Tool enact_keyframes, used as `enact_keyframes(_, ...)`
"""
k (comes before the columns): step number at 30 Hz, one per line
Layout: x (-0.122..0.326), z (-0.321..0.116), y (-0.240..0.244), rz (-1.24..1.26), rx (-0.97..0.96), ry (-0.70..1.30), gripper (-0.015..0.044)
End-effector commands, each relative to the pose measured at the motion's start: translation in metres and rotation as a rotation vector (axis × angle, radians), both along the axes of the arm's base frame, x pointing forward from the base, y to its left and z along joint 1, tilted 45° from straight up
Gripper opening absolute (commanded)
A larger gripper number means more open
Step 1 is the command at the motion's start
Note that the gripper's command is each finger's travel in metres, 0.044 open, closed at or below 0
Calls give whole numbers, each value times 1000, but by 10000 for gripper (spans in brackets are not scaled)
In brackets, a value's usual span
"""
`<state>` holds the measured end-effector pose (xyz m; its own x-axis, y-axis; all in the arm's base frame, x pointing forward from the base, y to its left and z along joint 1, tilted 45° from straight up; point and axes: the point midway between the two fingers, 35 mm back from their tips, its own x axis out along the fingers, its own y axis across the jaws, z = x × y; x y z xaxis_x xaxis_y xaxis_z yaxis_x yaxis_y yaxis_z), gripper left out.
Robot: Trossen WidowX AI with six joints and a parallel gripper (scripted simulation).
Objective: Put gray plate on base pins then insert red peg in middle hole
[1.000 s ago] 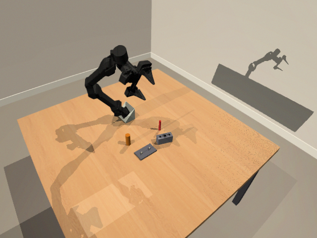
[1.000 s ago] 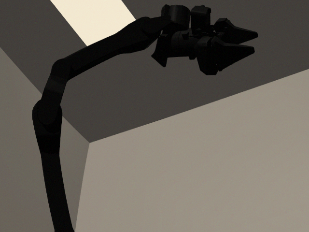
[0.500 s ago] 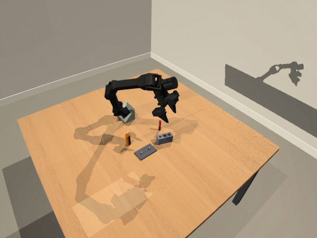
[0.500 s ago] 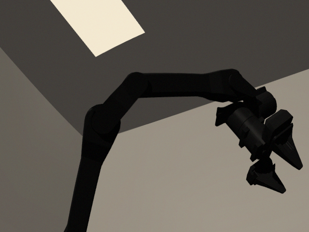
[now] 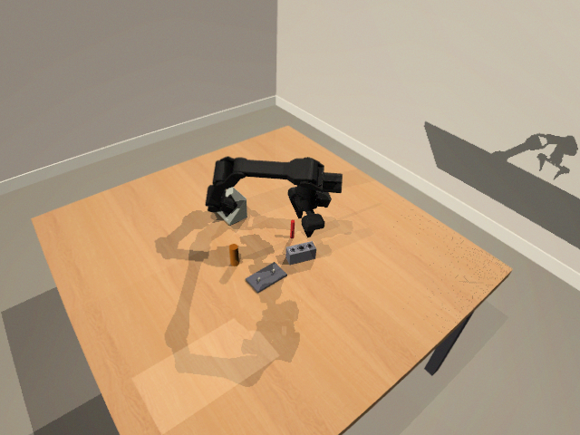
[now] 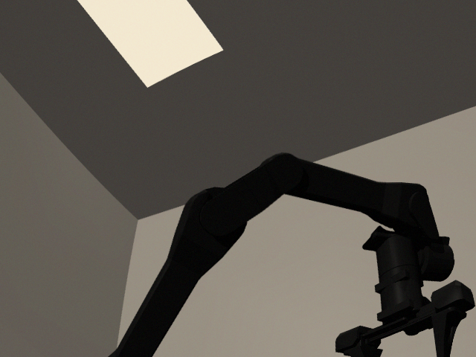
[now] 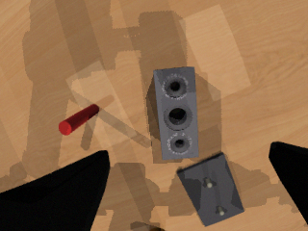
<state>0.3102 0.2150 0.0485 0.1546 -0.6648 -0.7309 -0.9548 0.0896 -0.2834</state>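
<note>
The gray plate [image 5: 301,255] [image 7: 188,100] is a block with three holes in a row along its top. It stands on the table beside the base, apart from it. The base [image 5: 268,281] [image 7: 224,185] is a flat dark slab with two small bare pins. The red peg [image 5: 292,229] [image 7: 81,118] stands upright on the table, apart from the plate. My gripper [image 5: 304,226] [image 7: 192,156] is wide open and empty. It points down above the table, near the plate and the peg. In the exterior view its fingertips are cut off by the lower edge.
An orange cylinder [image 5: 233,255] stands upright to the left of the base in the top view. The pale arm mount [image 5: 239,210] is farther back on the wooden table [image 5: 374,299]. Shadows of the arm lie across the table.
</note>
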Motion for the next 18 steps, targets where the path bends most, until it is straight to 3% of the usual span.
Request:
enact_keyframes(1, 3, -10, -8, 11, -6, 13, 440)
enact_keyframes(6, 9, -44, -42, 33, -28, 27, 440)
enact_keyframes(18, 12, -57, -58, 34, -29, 27, 440)
